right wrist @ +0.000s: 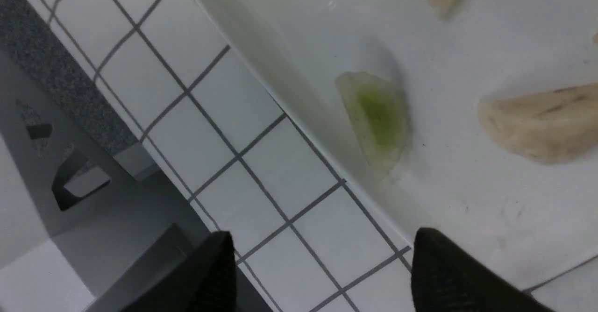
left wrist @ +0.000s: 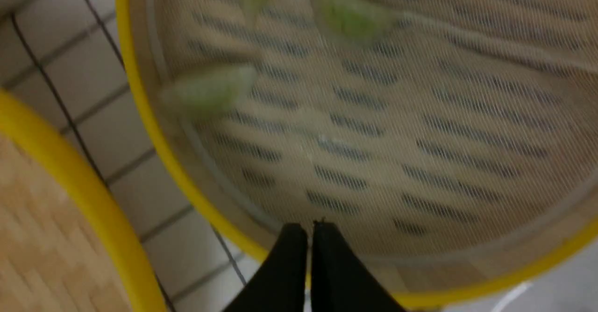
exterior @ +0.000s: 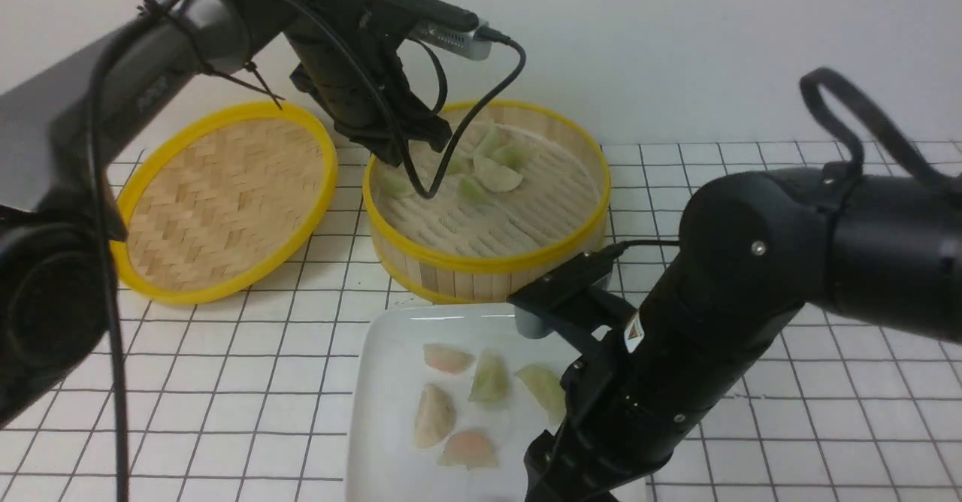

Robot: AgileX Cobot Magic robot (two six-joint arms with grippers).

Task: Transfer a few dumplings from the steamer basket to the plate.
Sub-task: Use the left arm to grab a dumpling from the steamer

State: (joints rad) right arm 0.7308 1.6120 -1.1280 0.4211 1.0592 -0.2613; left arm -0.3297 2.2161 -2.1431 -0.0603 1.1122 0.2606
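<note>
The steamer basket (exterior: 488, 265) stands mid-table and holds several pale green dumplings (exterior: 497, 175) near its back. My left gripper (left wrist: 309, 228) hovers over the basket's near-left rim (left wrist: 140, 92), shut with nothing between its jaws; a green dumpling (left wrist: 210, 90) lies ahead of it on the slats. In front of the basket, the white plate (exterior: 391, 352) carries several dumplings: pink (exterior: 447, 358), green (exterior: 490, 378) and beige (exterior: 434, 414). My right gripper (right wrist: 322, 251) stands wide open and empty over the plate's edge. A green dumpling (right wrist: 376, 118) lies on the plate (right wrist: 467, 46) just beyond it.
The woven bamboo lid (exterior: 225, 201) with its yellow rim lies tilted to the left of the basket. The right arm (exterior: 676, 352) covers the plate's right side. A checked white cloth (exterior: 789, 427) covers the table.
</note>
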